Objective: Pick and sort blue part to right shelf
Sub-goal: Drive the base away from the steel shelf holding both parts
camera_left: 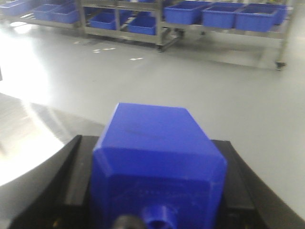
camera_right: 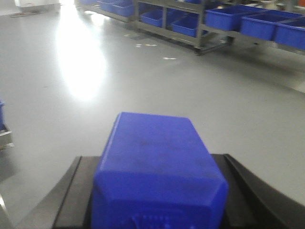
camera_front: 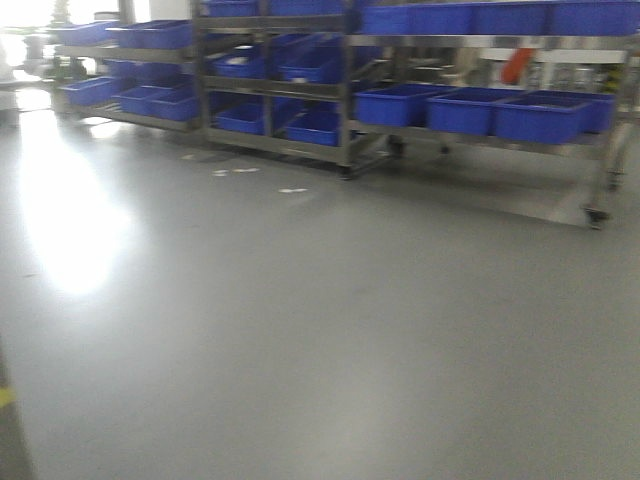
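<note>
In the left wrist view my left gripper is shut on a blue part, a solid blue block whose short round knob points back at the camera. Black fingers press on both of its sides. In the right wrist view my right gripper is shut on a second blue part, held the same way. The right shelf, a steel rack on caster wheels carrying large blue tubs, stands across the grey floor at the far right. Neither gripper shows in the front view.
Two more steel racks with blue tubs stand left of the right shelf along the back. White scraps lie on the floor before them. Strong glare covers the left floor. A shiny curved metal surface sits beside my left gripper.
</note>
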You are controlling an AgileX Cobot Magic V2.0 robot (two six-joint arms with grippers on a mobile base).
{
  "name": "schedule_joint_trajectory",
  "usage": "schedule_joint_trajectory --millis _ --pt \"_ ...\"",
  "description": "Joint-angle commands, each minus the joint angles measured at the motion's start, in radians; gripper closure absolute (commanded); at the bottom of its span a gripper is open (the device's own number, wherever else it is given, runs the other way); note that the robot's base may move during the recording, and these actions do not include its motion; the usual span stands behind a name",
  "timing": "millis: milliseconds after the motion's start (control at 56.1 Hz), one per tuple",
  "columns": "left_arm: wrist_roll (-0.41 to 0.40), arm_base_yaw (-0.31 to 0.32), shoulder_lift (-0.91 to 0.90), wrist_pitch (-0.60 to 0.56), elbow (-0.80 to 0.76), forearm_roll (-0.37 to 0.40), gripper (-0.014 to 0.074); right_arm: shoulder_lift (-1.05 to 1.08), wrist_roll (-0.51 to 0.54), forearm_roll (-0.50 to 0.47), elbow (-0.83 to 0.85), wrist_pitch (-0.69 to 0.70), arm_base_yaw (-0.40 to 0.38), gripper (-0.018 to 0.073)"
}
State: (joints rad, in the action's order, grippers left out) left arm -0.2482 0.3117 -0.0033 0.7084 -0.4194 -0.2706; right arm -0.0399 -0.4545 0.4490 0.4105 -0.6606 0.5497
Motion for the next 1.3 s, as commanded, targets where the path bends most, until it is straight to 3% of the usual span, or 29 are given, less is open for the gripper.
schedule_joint_trajectory --millis 0,1284 --pt "-0.001 0.005 -0.022 -0.09 -0.025 -0.008 0.0265 -0.018 0.008 0.036 0.027 0.083 -0.002 0.0431" --pt "-0.001 0.005 -0.022 -0.09 -0.025 -0.01 0.0265 -0.018 0.008 0.036 0.027 0.083 -0.004 0.0431"
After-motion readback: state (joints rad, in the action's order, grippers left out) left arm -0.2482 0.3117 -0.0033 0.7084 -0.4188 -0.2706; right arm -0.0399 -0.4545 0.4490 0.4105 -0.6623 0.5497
